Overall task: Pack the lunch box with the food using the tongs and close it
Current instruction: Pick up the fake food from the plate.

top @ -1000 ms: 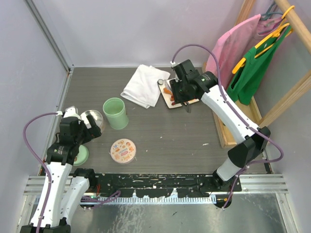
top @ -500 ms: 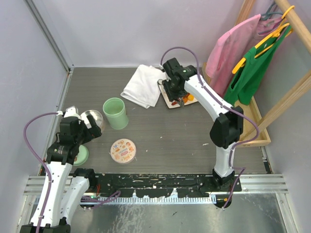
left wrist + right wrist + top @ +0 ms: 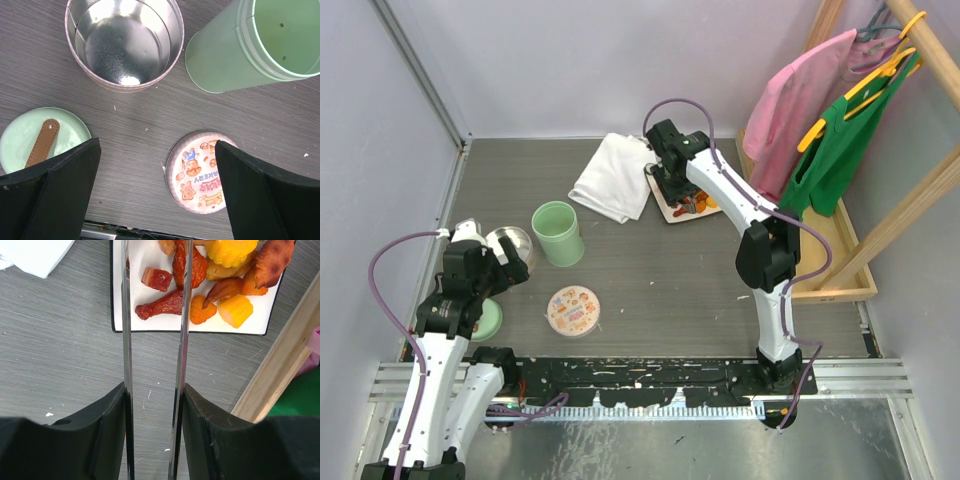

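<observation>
My right gripper [image 3: 153,390] is shut on the tongs [image 3: 125,340]; each finger presses one slim metal arm. The two arms run roughly parallel out over the white plate [image 3: 252,322]. On the plate lies the food [image 3: 220,275]: orange, red, yellow and brown pieces. A brown drumstick and a red piece lie between the arms, whose tips are cut off at the frame's top. In the top view the right gripper [image 3: 670,172] hovers at the plate's far-left side. The lunch box [image 3: 558,233], a mint-green cup, stands open mid-left. My left gripper [image 3: 157,150] hangs open above the table.
A steel bowl [image 3: 125,42] stands beside the green cup. The mint-green lid [image 3: 30,140] with a brown knob and a round cartoon-printed lid [image 3: 200,172] lie flat near the left gripper. A white cloth [image 3: 617,177] lies left of the plate. A wooden rack [image 3: 820,230] with clothes lines the right.
The right arm has folded inward and carried the tongs left and farther back across the food plate. The left arm has not moved.
</observation>
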Tool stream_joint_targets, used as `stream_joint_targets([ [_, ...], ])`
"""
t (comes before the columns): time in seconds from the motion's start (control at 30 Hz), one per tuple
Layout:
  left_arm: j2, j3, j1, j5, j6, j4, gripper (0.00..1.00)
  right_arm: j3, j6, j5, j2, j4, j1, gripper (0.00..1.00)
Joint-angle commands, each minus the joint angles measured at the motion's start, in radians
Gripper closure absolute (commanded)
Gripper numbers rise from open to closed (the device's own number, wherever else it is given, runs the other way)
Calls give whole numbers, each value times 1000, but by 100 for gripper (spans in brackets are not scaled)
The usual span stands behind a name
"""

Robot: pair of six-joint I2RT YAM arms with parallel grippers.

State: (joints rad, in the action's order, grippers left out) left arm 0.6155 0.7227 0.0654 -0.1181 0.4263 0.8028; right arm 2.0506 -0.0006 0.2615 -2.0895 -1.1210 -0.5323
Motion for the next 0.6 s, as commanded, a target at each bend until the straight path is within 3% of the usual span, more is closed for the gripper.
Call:
stream_joint_targets([
  [0.0,-2,9,4,-2,-9,-41,2,44,-24,15,-8,-1,5,51],
  [0.57,6,10,4,4,-7,-39,2,78,-25,-65,-29,-12,10,52],
])
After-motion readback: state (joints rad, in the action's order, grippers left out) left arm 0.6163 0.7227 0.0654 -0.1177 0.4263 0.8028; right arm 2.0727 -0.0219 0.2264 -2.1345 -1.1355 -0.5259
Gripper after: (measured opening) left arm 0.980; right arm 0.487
